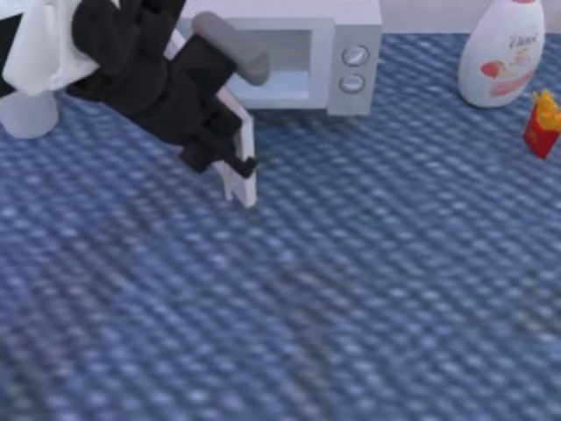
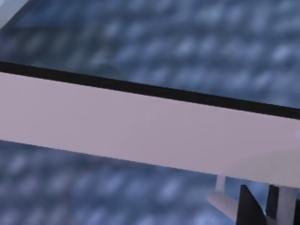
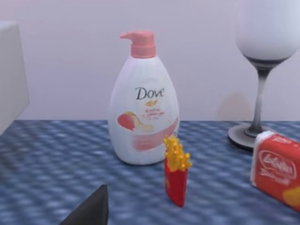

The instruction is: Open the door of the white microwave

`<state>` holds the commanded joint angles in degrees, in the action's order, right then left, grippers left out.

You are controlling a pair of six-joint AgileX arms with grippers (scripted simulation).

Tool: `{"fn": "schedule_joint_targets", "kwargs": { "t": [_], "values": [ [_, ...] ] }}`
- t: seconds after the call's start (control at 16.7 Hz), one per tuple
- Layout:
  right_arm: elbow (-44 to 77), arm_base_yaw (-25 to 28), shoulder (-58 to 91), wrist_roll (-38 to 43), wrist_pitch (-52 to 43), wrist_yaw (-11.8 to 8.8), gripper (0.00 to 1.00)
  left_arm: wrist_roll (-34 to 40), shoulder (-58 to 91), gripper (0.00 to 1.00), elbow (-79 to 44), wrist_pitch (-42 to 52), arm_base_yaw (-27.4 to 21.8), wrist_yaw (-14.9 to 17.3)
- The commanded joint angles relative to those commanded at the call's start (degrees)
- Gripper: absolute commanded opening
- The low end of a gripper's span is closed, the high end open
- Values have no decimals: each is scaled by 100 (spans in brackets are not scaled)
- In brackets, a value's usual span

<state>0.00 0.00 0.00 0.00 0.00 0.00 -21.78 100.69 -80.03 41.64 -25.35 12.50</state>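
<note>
At eleven o'clock on the desk [image 1: 351,307], the left end effector [image 1: 230,165] is clenched on the door [image 1: 244,167] of the white microwave [image 1: 337,53], already swung wide. Pulling further could, I judge, drag the light microwave or slip the grip.

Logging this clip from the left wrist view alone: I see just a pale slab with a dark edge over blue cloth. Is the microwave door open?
Observer: Yes. In the top view the door stands swung out from the white microwave, and the cavity is exposed.
Operator: Where is the left gripper?
Observer: The left gripper is at the door's free edge, out in front of the microwave.
Operator: And the right arm?
Observer: It does not appear in the top view. Its wrist camera faces a Dove bottle and a fries carton, which stand on the table's right side.
</note>
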Motion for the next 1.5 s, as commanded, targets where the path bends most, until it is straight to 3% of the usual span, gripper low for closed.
{"fn": "schedule_joint_targets", "kwargs": {
  "t": [0.42, 1.5],
  "values": [
    [0, 0, 0, 0, 0, 0, 100, -941, -148, 0, 113, 225, 386, 433],
    [0, 0, 0, 0, 0, 0, 100, -971, -149, 0, 123, 238, 400, 448]
  ]
}}
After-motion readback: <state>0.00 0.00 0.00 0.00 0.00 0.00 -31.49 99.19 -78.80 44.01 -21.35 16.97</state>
